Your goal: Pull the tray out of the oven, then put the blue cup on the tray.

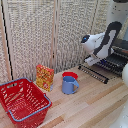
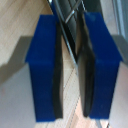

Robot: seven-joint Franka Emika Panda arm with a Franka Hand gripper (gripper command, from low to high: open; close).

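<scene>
blue cup (image 1: pixel 69 85) just before red bowl (image 1: pixel 70 76), red basket (image 1: pixel 22 101) beside box (image 1: pixel 44 77)

We note the basket (image 1: pixel 22 102) at the exterior view's left; box (image 1: pixel 44 77) behind it — cup (image 1: pixel 69 85) before bowl (image 1: pixel 70 75), oven (image 1: pixel 118 59) at far right, tray (image 1: pixel 95 72) projecting from it.
</scene>
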